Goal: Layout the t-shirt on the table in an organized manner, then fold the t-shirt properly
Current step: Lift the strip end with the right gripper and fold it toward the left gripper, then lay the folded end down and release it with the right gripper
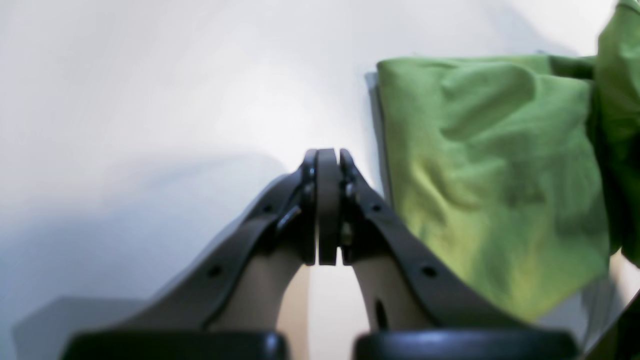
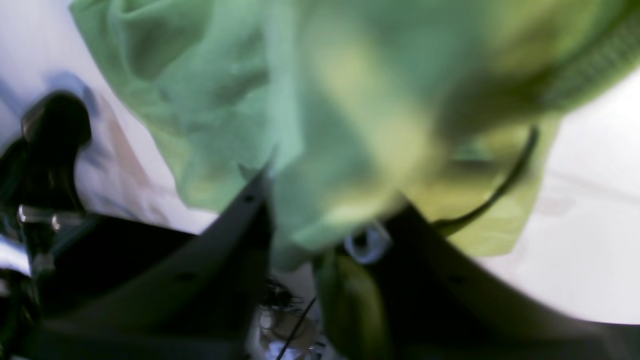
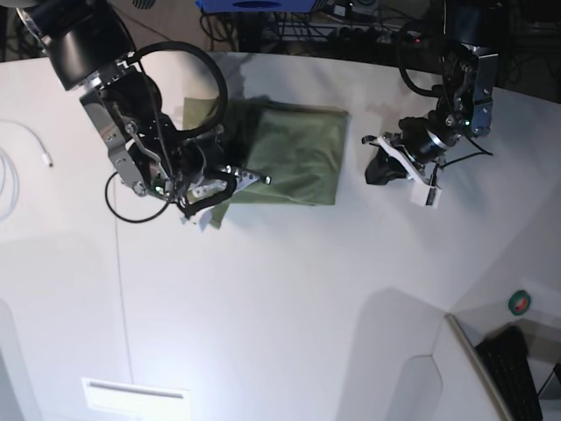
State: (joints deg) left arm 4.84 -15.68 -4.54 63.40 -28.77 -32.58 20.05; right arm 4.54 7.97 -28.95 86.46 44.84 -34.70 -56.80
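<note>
The olive-green t-shirt (image 3: 294, 153) lies folded into a rough rectangle on the far middle of the white table (image 3: 289, 298). My right gripper (image 3: 241, 180) is at the shirt's near left corner. In the right wrist view its fingers stand apart, open, with blurred t-shirt (image 2: 300, 100) cloth hanging in the gap of the gripper (image 2: 330, 200). My left gripper (image 3: 377, 168) hovers just right of the shirt, apart from it. In the left wrist view this gripper (image 1: 327, 155) is shut on nothing over bare table (image 1: 150, 100), with the t-shirt (image 1: 490, 175) to its right.
A white cable (image 3: 17, 167) lies at the table's left edge. A thin dark seam (image 3: 118, 289) runs down the left side. A dark keyboard (image 3: 517, 373) and a green roll (image 3: 520, 303) sit beyond the table's near right corner. Cables clutter the far edge.
</note>
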